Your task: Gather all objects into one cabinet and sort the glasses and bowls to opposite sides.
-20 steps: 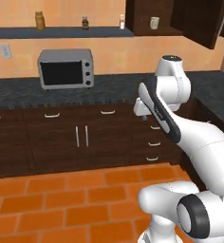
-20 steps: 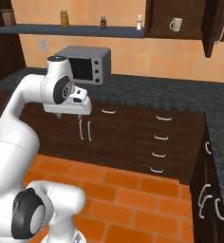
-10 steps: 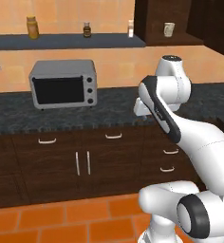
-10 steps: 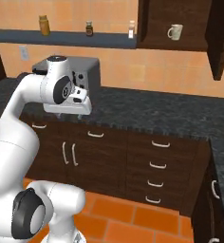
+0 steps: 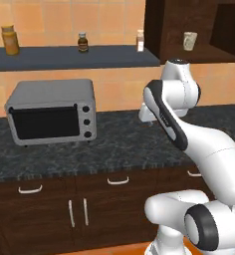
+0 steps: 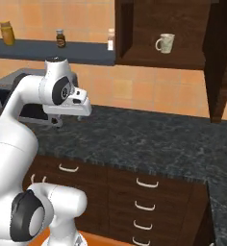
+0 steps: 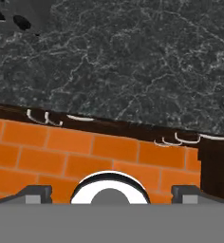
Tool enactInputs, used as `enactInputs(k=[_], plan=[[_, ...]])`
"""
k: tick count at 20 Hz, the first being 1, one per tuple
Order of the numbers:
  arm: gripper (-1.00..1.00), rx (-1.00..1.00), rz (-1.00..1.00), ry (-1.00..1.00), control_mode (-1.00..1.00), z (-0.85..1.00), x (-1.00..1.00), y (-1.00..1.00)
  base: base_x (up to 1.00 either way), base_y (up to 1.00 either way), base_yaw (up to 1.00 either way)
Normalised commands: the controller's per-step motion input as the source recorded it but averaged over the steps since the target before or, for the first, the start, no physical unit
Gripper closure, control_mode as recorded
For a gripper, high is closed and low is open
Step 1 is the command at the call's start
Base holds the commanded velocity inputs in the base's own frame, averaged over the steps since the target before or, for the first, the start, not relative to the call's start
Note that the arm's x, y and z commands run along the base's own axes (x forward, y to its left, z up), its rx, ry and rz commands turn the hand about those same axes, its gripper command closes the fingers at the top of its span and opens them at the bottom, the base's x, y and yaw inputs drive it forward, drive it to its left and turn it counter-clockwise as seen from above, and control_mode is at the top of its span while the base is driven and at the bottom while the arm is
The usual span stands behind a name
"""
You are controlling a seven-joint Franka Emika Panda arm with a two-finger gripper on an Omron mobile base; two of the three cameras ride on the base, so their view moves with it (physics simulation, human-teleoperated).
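Observation:
A cream mug (image 6: 165, 43) stands alone on the bottom shelf of the open dark brown wall cabinet (image 6: 182, 60). The same mug (image 5: 189, 41) shows at the upper right of the left base view. The cabinet door (image 6: 222, 62) hangs open at the right. My gripper (image 7: 111, 193) is open, its fingertips (image 7: 38, 192) wide apart with nothing between them. It points down over the counter's front edge, far below and left of the mug. The hand sits at chest height near the microwave. The second mug, the red cup and the bowl are out of view.
A grey microwave (image 5: 50, 112) stands on the dark granite counter (image 6: 149, 139). A blue-grey wall shelf (image 5: 79, 57) carries small labelled jars. Drawers and doors (image 6: 144, 192) run under the counter, and the orange brick floor (image 7: 85, 152) lies below.
The whole scene has grown larger and shifted as the base drove toward the counter and cabinet. The arm holds the same pose, and the gripper stays open.

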Motion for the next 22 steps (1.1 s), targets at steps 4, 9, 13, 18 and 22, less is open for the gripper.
enactInputs(k=[4, 9, 13, 18, 22], plan=[[-1.00, 0.00, 0.00, 0.00, 1.00, 0.00, 0.00, 0.00, 1.00, -1.00, -0.04], [-1.00, 0.00, 0.00, 0.00, 1.00, 0.00, 0.00, 0.00, 1.00, -0.90, 0.00], [-1.00, 0.00, 0.00, 0.00, 1.00, 0.00, 0.00, 0.00, 0.98, -0.14, 0.00], [-1.00, 0.00, 0.00, 0.00, 1.00, 0.00, 0.00, 0.00, 0.62, -0.15, 0.00], [-1.00, 0.00, 0.00, 0.00, 1.00, 0.00, 0.00, 0.00, 0.34, -0.07, 0.00]])
